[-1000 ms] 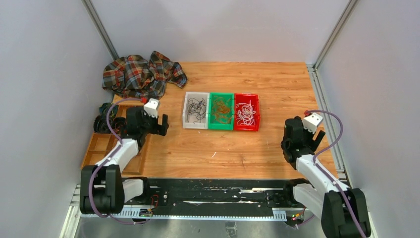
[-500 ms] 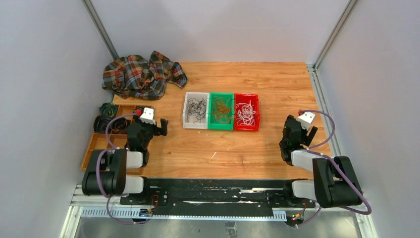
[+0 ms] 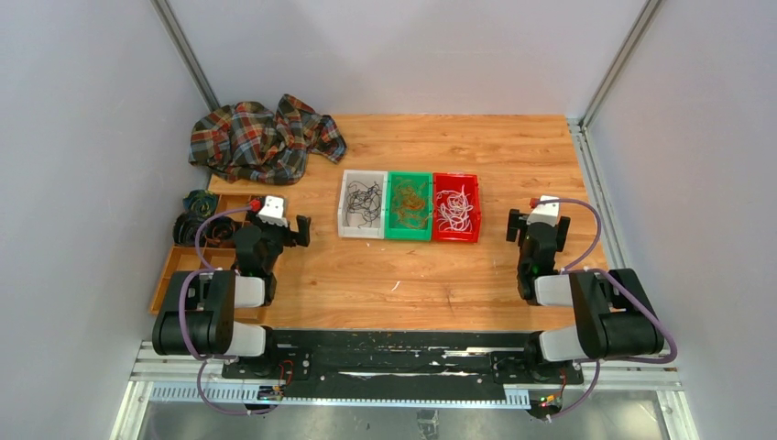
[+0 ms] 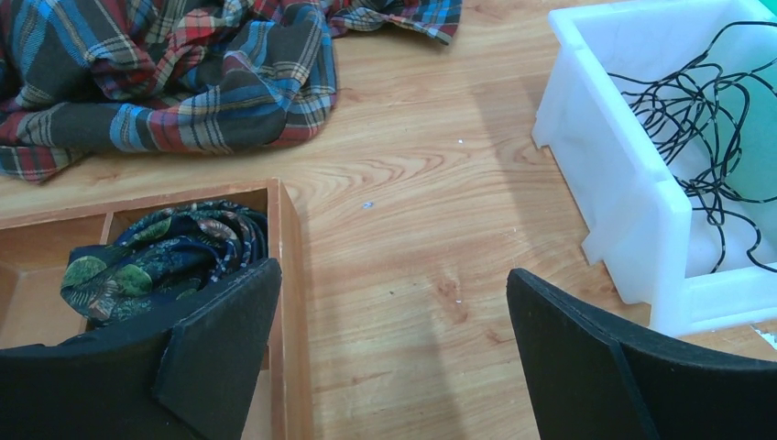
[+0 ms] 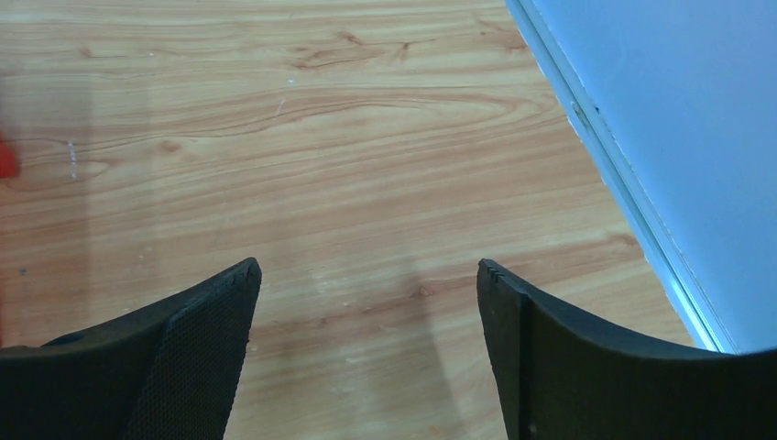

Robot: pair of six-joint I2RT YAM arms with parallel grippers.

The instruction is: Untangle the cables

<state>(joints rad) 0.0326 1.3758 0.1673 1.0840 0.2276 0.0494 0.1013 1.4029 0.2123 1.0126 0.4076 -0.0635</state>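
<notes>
The cables lie sorted in three small bins at mid-table. Black cables (image 3: 364, 203) are in a white bin (image 3: 343, 205), orange-brown cables (image 3: 409, 203) in a green bin (image 3: 409, 175), and white cables (image 3: 454, 209) in a red bin (image 3: 477, 209). The left wrist view shows the black cables (image 4: 705, 137) inside the white bin (image 4: 623, 202) at the right. My left gripper (image 3: 272, 229) (image 4: 392, 272) stands open over bare wood left of the bins. Right of the bins, my right gripper (image 5: 367, 266) (image 3: 539, 225) is open over bare wood too, holding nothing.
A crumpled plaid cloth (image 3: 257, 137) (image 4: 165, 82) lies at the back left. A wooden divider tray (image 3: 183, 270) (image 4: 284, 238) with dark fabric rolls (image 4: 165, 252) sits by the left arm. A metal rail (image 5: 623, 183) and the wall border the table's right edge.
Both arms have shifted a little up the table. The right gripper has swung left and turned to face up the table. Both stay open and empty.
</notes>
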